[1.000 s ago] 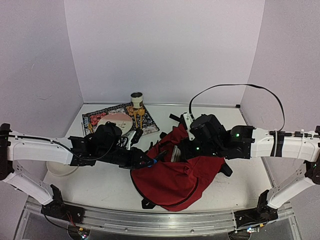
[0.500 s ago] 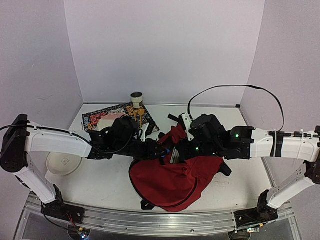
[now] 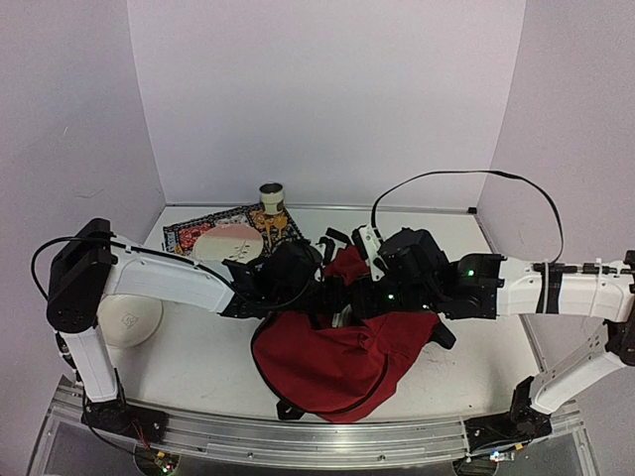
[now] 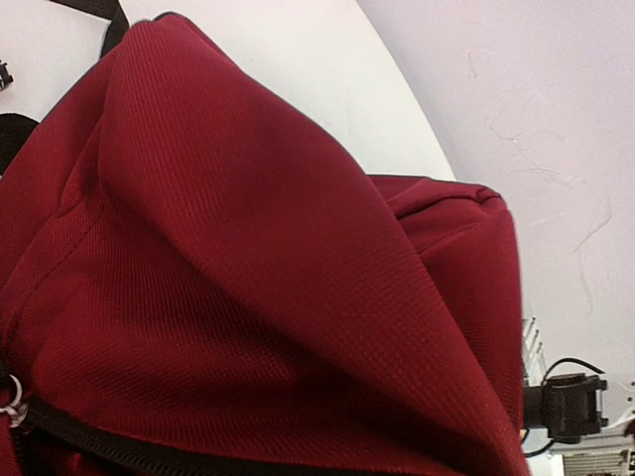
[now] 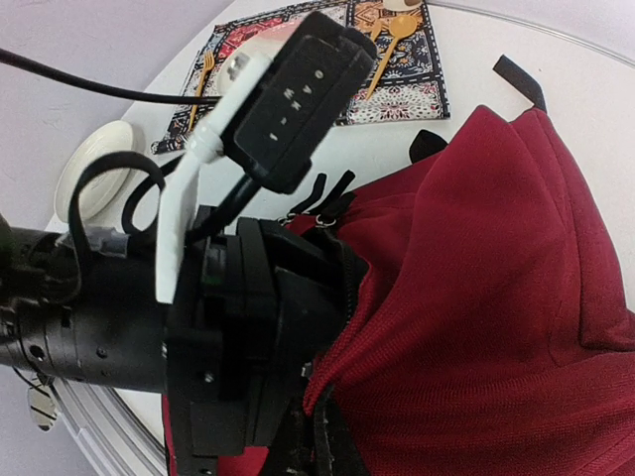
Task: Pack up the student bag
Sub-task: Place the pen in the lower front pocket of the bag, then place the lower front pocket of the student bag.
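— Where is your room to move?
— The student bag (image 3: 337,352) lies slumped mid-table between both arms. Left of the bag, the table (image 3: 198,372) runs to a white plate (image 3: 129,319). Behind the bag, a patterned mat (image 3: 203,230) sits near.
— Your jaws?
— Your right gripper (image 3: 369,296) is closed tight at the bag's top edge; I cannot tell whether it pinches fabric. Your left gripper (image 3: 316,294) sits at the bag's mouth, its jaws hidden.
— The wrist views?
— The right wrist view shows the left gripper against the bag's rim. The left shows mostly red cloth and a black zipper (image 4: 109,448).
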`<action>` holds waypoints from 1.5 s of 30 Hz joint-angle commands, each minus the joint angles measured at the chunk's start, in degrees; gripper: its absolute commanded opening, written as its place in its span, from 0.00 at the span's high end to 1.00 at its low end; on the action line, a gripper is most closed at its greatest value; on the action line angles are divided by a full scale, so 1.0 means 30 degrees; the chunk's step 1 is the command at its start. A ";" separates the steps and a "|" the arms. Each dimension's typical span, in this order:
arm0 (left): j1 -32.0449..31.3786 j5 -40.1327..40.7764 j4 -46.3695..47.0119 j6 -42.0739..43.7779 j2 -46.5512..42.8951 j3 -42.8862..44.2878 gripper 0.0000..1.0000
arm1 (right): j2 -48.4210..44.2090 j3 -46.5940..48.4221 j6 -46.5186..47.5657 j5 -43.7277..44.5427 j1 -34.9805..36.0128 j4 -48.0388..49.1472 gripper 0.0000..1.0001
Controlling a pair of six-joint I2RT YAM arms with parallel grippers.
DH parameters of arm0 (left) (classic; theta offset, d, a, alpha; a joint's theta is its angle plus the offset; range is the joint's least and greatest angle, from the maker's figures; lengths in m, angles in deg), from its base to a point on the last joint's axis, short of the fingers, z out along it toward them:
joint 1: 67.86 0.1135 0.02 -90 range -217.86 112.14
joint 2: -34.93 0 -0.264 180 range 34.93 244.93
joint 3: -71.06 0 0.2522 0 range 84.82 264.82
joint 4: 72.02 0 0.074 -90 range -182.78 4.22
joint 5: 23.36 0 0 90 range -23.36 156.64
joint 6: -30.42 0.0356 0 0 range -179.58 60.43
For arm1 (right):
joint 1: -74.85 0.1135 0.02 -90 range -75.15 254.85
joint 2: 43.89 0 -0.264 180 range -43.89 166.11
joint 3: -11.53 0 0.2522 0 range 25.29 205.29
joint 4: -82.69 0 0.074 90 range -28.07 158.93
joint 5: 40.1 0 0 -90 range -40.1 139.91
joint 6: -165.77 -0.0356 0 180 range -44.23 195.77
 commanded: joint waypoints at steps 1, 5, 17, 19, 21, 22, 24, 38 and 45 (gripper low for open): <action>-0.0923 0.1671 0.1105 0.0526 0.0187 0.0909 0.72 | -0.0988 -0.0275 -0.0002 -0.0691 0.0444 0.1774 1.00; -0.1390 0.2750 0.0877 0.0643 -0.0814 -0.0152 0.57 | -0.1266 -0.0864 -0.0124 -0.0057 0.0444 0.1774 1.00; -0.1432 0.2707 -0.1230 0.0438 -0.5274 -0.3319 0.41 | -0.0644 -0.2102 -0.0537 -0.0746 0.0428 0.1465 1.00; -0.1412 0.3077 -0.2113 0.0160 -0.5944 -0.3803 0.41 | -0.0357 -0.2140 -0.0526 -0.0944 0.0434 0.1344 1.00; -0.1276 0.3616 -0.3241 -0.0094 -0.6465 -0.4257 0.36 | 0.0050 -0.2100 -0.0407 -0.1172 0.0444 0.1118 0.99; -0.1097 0.3731 -0.3530 -0.0213 -0.6701 -0.4497 0.34 | 0.0293 -0.2062 -0.0352 -0.1293 0.0444 0.0991 0.99; -0.0394 0.3336 -0.3769 -0.0519 -0.7076 -0.4931 0.32 | 0.0780 -0.2011 -0.0281 -0.1517 0.0440 0.0733 0.99; 0.3845 -0.1187 -0.1430 -0.0660 -0.5341 -0.4701 0.32 | 0.1505 -0.2703 -0.0491 -0.1272 0.0445 -0.3255 0.96; 0.4222 -0.1840 -0.1134 -0.0504 -0.4102 -0.4460 0.33 | -0.1117 -0.2276 0.0524 -0.1612 0.0449 -0.4316 0.73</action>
